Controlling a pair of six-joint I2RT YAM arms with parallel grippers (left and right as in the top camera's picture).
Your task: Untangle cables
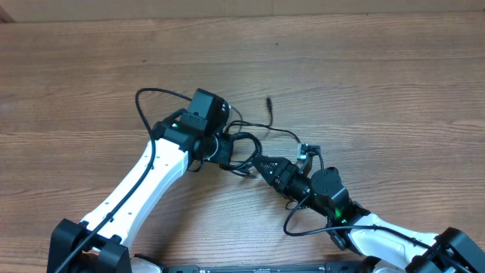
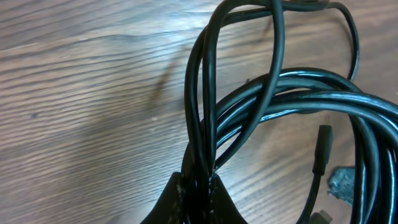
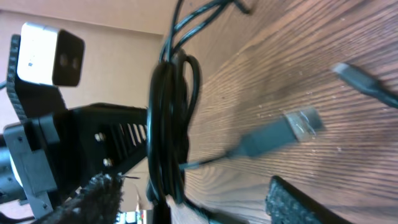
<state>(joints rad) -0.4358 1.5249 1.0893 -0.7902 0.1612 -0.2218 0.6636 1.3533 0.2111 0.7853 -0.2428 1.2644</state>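
The cables hang as a bunched black bundle above the middle of the wooden table, between the two arms. From the bundle a thin strand runs up and to the right to a small dark plug apart from the rest, and another strand leads right toward the right arm. In the left wrist view the cables show as several glossy loops crossing one another, with two or three strands dropping straight down into the left tool, whose fingers are pressed together on them; a small black plug shows to the right of the loops. From overhead the left tool sits at the left edge of the bundle. The right tool points into the bundle from the lower right. In the right wrist view its fingers stand wide apart with nothing clamped between them, the coiled cables hanging just beside the left finger and a silver-tipped plug hanging in the air near the other finger. The left arm's white camera box shows behind the coil.
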